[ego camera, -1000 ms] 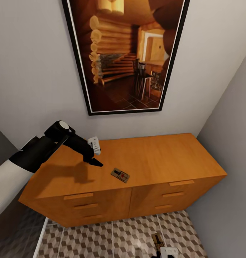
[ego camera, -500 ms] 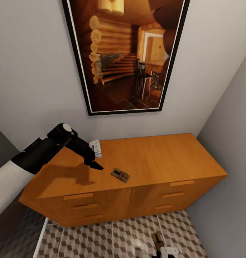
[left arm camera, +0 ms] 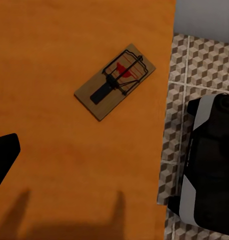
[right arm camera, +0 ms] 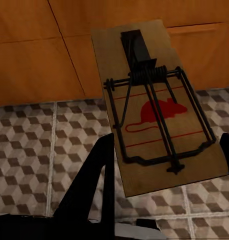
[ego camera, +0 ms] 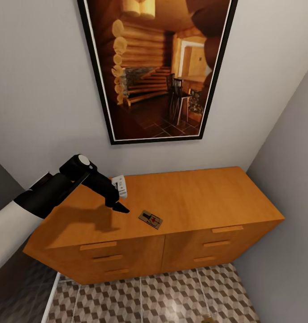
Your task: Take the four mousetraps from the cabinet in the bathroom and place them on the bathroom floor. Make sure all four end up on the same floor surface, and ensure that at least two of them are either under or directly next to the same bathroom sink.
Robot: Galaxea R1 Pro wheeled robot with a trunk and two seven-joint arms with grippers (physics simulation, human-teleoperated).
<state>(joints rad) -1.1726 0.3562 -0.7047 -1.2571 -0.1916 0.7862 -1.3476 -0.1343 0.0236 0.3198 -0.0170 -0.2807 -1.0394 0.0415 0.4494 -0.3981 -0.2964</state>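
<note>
Progress looks partial. Left gripper (ego camera: 119, 200) hovers over the cabinet (ego camera: 207, 202) top, its fingers spread and empty, near one mousetrap (ego camera: 150, 219) lying towards the front edge. Drawers look closed, contents unseen. Right gripper (right arm camera: 162, 155) holds a second mousetrap (right arm camera: 154, 112) above the bathroom floor (right arm camera: 24, 150) — none seen laid down.

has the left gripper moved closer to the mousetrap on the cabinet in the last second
Yes, slightly. The left gripper edged toward the cabinet's front edge early on, then stopped; the mousetrap on the cabinet stayed put.
</note>
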